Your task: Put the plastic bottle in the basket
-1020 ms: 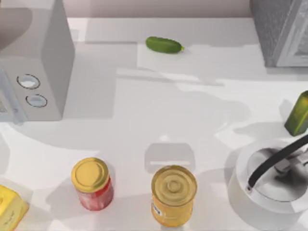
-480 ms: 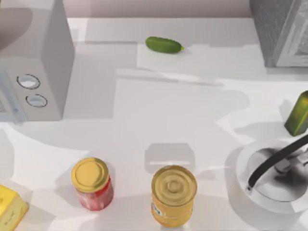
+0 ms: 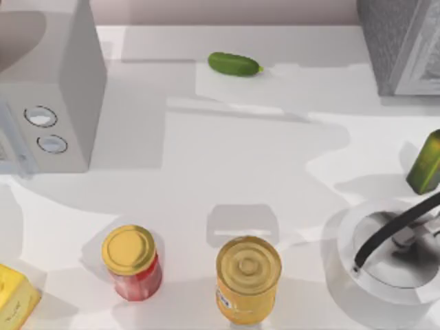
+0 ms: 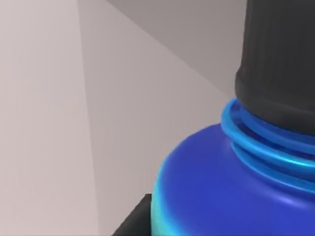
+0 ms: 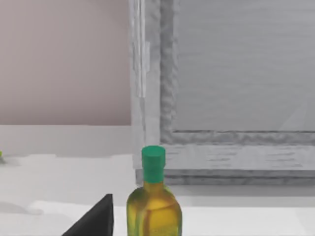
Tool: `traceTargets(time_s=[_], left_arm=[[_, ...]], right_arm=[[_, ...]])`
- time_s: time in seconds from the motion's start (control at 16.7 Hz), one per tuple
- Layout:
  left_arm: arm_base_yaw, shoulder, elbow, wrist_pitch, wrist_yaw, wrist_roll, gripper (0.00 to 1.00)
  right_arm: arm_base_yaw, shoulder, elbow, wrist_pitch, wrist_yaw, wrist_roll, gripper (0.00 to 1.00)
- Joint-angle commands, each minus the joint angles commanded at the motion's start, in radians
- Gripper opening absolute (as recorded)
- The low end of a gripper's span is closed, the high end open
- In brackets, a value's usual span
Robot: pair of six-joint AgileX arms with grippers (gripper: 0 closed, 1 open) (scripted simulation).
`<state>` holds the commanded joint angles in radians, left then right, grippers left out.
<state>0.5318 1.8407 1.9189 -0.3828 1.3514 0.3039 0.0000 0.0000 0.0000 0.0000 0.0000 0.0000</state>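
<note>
At the near edge of the table [image 3: 227, 158] a yellow box [image 3: 15, 295] sits at the far left, then a red jar with a gold lid [image 3: 133, 262], then a yellow can [image 3: 248, 278] near the middle. At the near right stands the white basket [image 3: 385, 258] with its dark handle arching across the opening. Just beyond it, at the right edge, stands an olive-green bottle [image 5: 154, 202] with a green cap. Farther back, a grey microwave [image 3: 51, 89] is on the left, a grey cabinet [image 3: 402, 45] in the far right corner, and a green cucumber [image 3: 235, 64] lies at the far middle.

The plastic bottle [image 4: 231, 191] is right against the left wrist camera, blue shoulder and black cap up close; whether the left jaws grip it, I cannot tell. One dark finger of the right gripper [image 5: 96, 220] is in sight near the olive-green bottle, and I cannot tell how its jaws stand.
</note>
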Motion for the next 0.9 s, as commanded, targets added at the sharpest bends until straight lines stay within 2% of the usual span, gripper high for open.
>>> traceTargets(time_s=[0.06, 0.84, 0.9], left_arm=[[0.000, 0.000, 0.000, 0.000, 0.000, 0.000, 0.00], [0.000, 0.000, 0.000, 0.000, 0.000, 0.000, 0.98], [0.000, 0.000, 0.000, 0.000, 0.000, 0.000, 1.00]], right_arm=[[0.000, 0.000, 0.000, 0.000, 0.000, 0.000, 1.00], [0.000, 0.000, 0.000, 0.000, 0.000, 0.000, 1.00], [0.000, 0.000, 0.000, 0.000, 0.000, 0.000, 1.00]])
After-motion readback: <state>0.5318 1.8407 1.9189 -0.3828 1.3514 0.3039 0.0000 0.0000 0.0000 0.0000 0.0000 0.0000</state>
